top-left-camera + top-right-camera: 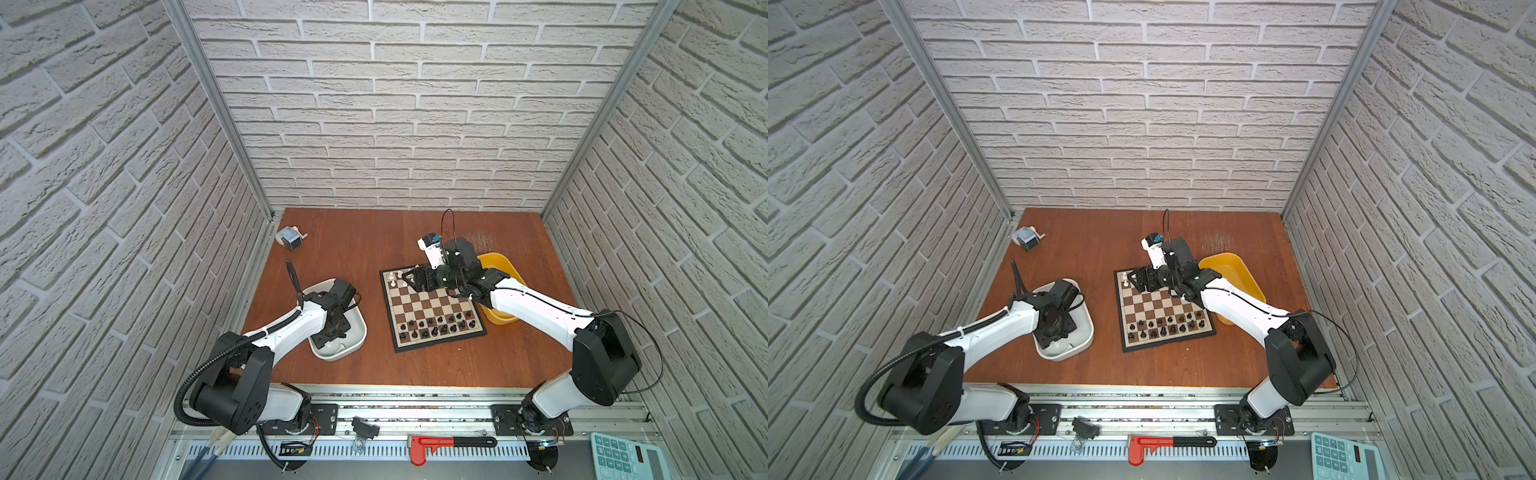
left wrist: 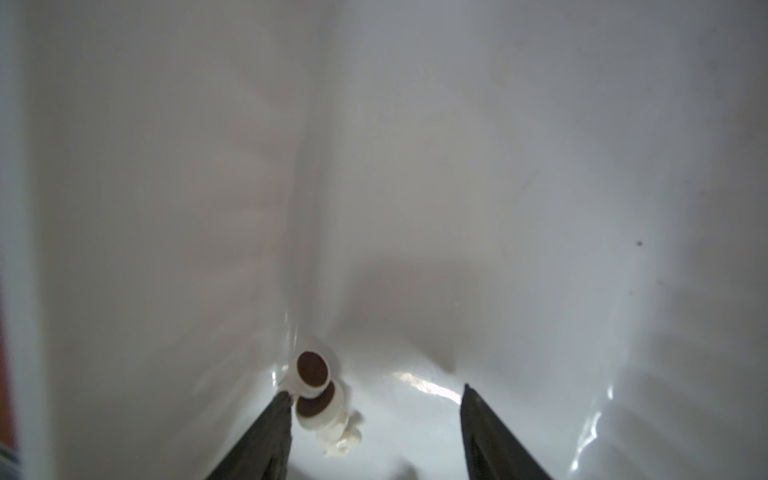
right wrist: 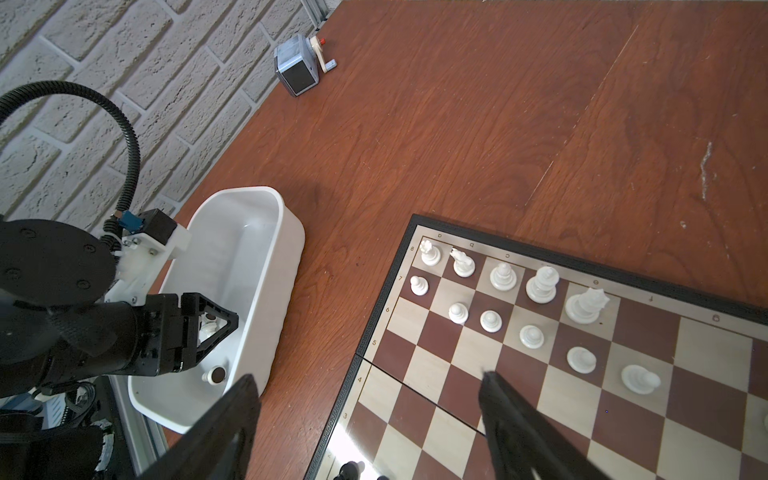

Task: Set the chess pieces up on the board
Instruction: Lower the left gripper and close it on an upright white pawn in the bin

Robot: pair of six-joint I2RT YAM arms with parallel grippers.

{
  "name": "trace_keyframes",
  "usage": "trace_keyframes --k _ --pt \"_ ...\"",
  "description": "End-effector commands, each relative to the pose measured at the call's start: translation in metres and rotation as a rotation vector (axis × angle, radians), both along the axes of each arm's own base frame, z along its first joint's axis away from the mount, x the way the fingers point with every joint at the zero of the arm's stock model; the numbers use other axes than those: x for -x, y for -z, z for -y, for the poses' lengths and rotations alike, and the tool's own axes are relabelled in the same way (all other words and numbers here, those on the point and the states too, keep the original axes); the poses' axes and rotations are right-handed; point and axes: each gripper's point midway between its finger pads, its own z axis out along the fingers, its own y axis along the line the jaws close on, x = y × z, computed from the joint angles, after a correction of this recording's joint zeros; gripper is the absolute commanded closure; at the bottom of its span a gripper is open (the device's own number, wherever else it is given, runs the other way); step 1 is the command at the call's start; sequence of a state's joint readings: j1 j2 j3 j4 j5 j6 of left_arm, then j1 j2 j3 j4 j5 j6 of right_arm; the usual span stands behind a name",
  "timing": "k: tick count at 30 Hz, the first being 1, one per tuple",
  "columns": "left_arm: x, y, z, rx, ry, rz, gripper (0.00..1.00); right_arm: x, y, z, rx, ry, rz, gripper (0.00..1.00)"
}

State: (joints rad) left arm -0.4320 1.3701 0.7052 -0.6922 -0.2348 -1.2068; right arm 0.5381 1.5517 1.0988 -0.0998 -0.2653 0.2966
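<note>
Worktop [image 1: 353, 249] of red-brown wood beneath board [image 1: 428, 305]. White tub [image 1: 360, 328] well left of board, yellow tub [image 1: 496, 262] just right of it. Right end effector [image 3: 368, 376] above board's far left corner, jaws wide apart, empty. Left end effector [image 2: 374, 392] down inside white tub, jaws apart, gripping nothing, one fingertip [image 2: 282, 405] just beside two fallen white chessmen [image 2: 313, 386]. White chess pieces [image 3: 542, 284] on board's far rows, black chess pieces [image 1: 434, 331] on near rows.

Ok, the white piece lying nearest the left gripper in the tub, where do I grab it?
Probably its round base rim, coming straight down. The white piece lies on its side in the white tub's corner, brown underside facing the camera, against a second piece. The open left gripper has one fingertip beside both, so shift over to straddle it.
</note>
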Motion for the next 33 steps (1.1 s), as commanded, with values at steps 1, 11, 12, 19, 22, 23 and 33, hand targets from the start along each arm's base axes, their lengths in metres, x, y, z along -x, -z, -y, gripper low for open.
trace_keyframes --k 1,11,12,19,22,23,33 --pt "0.005 0.012 -0.003 0.006 -0.039 -0.01 0.36 -0.004 -0.021 0.003 -0.021 -0.003 0.056 0.17" --pt "-0.027 0.014 0.018 0.036 0.076 0.072 0.55 -0.006 -0.028 0.018 -0.008 0.041 0.069 0.19" --pt "-0.028 0.013 0.018 0.029 0.08 0.076 0.57 -0.007 -0.029 0.019 -0.009 0.045 0.071 0.19" --pt "-0.041 0.012 0.02 0.008 0.101 0.095 0.71 -0.006 -0.031 0.02 -0.015 0.05 0.066 0.21" --pt "-0.04 0.01 0.019 0.0 0.112 0.082 0.72 -0.006 -0.031 0.021 -0.012 0.055 0.067 0.21" --pt "-0.04 0.01 0.02 0.0 0.128 0.08 0.69 -0.006 -0.031 0.022 -0.01 0.056 0.068 0.21" --pt "-0.033 -0.008 0.022 0.012 0.256 0.107 0.58 -0.004 -0.026 0.018 -0.031 0.048 0.044 0.22"
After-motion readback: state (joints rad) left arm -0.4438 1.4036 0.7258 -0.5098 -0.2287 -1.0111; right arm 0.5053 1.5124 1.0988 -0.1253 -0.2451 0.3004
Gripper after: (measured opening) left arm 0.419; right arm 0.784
